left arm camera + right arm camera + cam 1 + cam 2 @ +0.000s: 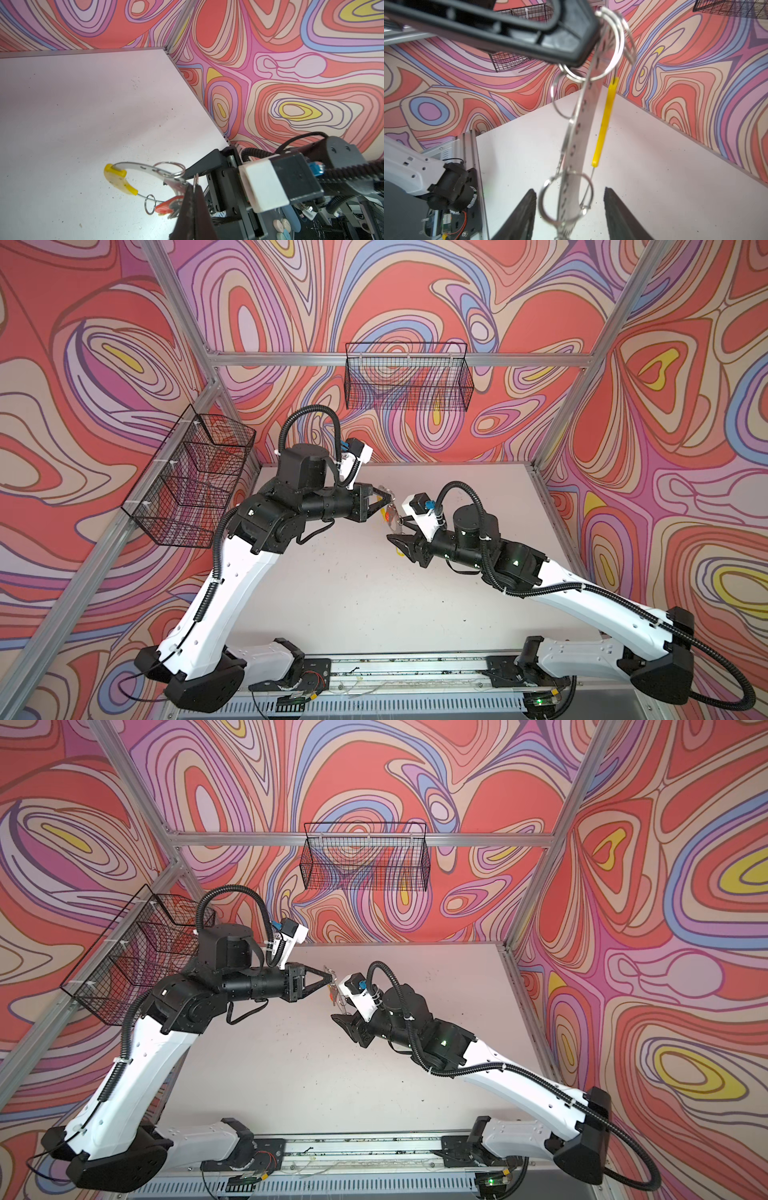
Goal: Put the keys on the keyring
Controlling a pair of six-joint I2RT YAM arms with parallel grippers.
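Keyring (141,166) in the air, clear of the table (353,593), hanging edge-down from the left gripper (192,187)! Those fingers are pressed tight together on the keyring's top, right where a big split ring (169,169) loops through the grey band. Whether the pads bite band or wire, I cannot tell. The yellow arc (118,176) curves away on the far side of the loop, and in the right wrist view it hangs just behind the band (583,135).

Over to the right gripper (569,191): fingers well apart, one on each side of the band's lower end, with a dangling split ring (564,199) between them. Neither finger appears to touch metal.

The red-tagged key (166,206) sits low by the thin wire stretch, just beside the left fingers; whether it is threaded on is hidden. In both top views the two grippers meet nose to nose over the middle of the table, a red fleck (387,514) between them.
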